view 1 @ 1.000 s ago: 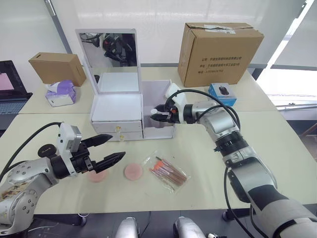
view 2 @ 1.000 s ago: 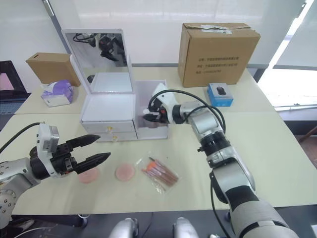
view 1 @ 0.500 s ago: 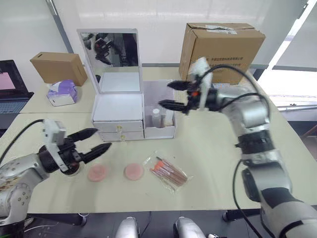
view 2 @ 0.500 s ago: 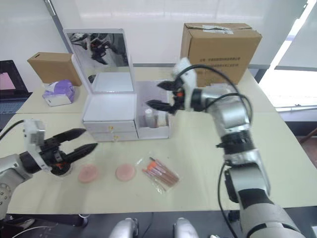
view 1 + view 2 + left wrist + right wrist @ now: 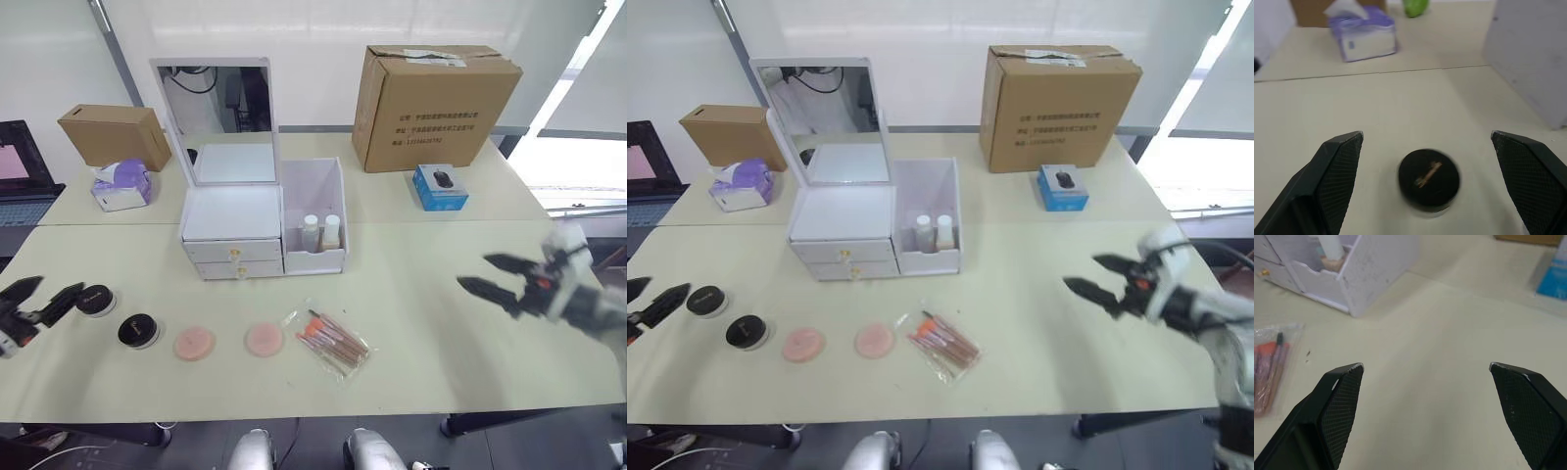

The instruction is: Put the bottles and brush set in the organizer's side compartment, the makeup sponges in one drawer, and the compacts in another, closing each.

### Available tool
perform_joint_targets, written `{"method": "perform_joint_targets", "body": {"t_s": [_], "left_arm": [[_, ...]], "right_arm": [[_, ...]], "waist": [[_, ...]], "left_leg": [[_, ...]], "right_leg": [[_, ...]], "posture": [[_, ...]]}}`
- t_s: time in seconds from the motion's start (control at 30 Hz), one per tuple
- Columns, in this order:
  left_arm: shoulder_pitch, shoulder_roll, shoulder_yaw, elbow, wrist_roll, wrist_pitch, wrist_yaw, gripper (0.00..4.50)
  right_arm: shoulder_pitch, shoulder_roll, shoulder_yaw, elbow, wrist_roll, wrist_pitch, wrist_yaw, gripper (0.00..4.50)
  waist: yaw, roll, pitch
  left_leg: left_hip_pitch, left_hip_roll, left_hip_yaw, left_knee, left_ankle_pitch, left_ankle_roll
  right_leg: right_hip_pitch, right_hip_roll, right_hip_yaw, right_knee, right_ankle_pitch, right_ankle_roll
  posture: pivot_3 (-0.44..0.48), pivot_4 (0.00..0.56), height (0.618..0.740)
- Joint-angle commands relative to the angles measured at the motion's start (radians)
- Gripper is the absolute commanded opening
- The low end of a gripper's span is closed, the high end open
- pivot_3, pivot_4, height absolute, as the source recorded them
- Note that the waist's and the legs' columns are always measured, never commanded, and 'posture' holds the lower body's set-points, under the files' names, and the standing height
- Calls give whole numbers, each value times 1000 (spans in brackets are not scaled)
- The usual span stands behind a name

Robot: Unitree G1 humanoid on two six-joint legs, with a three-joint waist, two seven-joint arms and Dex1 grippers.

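The white organizer (image 5: 233,211) stands mid-table, its mirror lid (image 5: 216,117) upright and both drawers shut. Two bottles (image 5: 321,232) stand in its side compartment (image 5: 315,186). In front lie the brush set (image 5: 331,339), two pink makeup sponges (image 5: 194,343) (image 5: 264,339) and two black-lidded compacts (image 5: 96,301) (image 5: 138,330). My left gripper (image 5: 61,284) hangs open at the far left, just short of the nearer compact (image 5: 1428,180). My right gripper (image 5: 474,270) is open and empty over bare table at the right. The right wrist view looks toward the compartment (image 5: 1376,269) and brush set (image 5: 1271,367).
A large cardboard box (image 5: 436,93) and a blue mouse box (image 5: 439,186) sit behind on the right. A small cardboard box (image 5: 113,132), a purple tissue pack (image 5: 122,183) and a laptop (image 5: 15,162) are at the back left.
My right gripper has drawn back from the side compartment to the table's right side. My left arm has pulled away to the left, uncovering both compacts.
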Motion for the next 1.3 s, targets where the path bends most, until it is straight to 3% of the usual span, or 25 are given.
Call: {"method": "perform_joint_targets", "body": {"t_s": [0.03,0.1,0.33,0.47,0.63,0.7,0.8,0.93,1.13,1.17,1.3], "left_arm": [[0,16,3,-12,-3,-10,-25,4500],[-14,6,-23,-45,-4,-3,-29,4500],[-101,16,-89,-143,-22,137,22,4500],[-17,119,-240,-422,-26,415,-43,4500],[-16,232,-294,-654,-236,703,-219,4500],[-32,248,-314,-733,-320,806,-236,4113],[-89,223,-383,-859,-443,924,-226,3371],[-118,135,-453,-1027,-516,944,-142,2110],[-187,-39,-613,-1111,-480,914,20,257],[-198,-66,-651,-1112,-455,900,41,38],[-221,-147,-790,-1108,-345,862,108,9]], "right_arm": [[2,-20,-60,-38,46,-3,-22,4473],[-16,-33,-47,-16,47,-7,-31,4473],[-96,-80,3,4,69,45,-46,4473],[-178,-151,110,-50,45,136,-93,4473],[-307,-161,213,-143,156,236,-74,4473],[-331,-156,262,-183,147,215,-70,4500],[-389,-170,328,-194,272,407,-45,4500],[-483,-169,379,-132,410,678,-48,4500],[-579,2,410,-26,420,894,-188,4500],[-592,39,415,9,401,901,-217,4500],[-645,147,432,133,343,904,-309,4500]], "waist": [[-3,1,1],[-5,-1,1],[8,-1,1],[-1,-2,1],[-7,-1,2],[-7,1,3],[-5,2,3],[-2,1,4],[0,-2,3],[-1,-1,3],[0,-1,3]], "left_leg": [[0,0,1,0,0,0],[1,0,2,-1,-5,-8],[1,0,2,0,-5,-9],[-2,0,1,0,-5,-8],[-2,0,1,-1,-5,-8],[-1,0,1,-1,-5,-8],[-1,0,1,-1,-2,-3],[-2,0,1,1,-1,-1],[-2,-1,-3,3,0,-1],[-2,-2,-3,3,0,-1],[-4,-3,-4,4,0,0]], "right_leg": [[0,-1,0,0,0,0],[-2,-2,0,0,1,0],[-1,-2,-1,-1,0,0],[0,-1,-1,-1,3,4],[-1,0,0,0,1,0],[-1,0,0,-1,1,0],[-1,0,0,-1,1,0],[0,-1,1,-2,1,0],[1,2,1,-1,3,4],[1,2,1,-1,4,5],[0,3,2,-1,6,9]], "posture": [[0,150,740],[0,150,740],[0,150,740],[0,150,740],[0,150,740],[0,150,740],[0,150,740],[0,150,740],[0,150,740],[0,150,740],[0,150,740]]}}
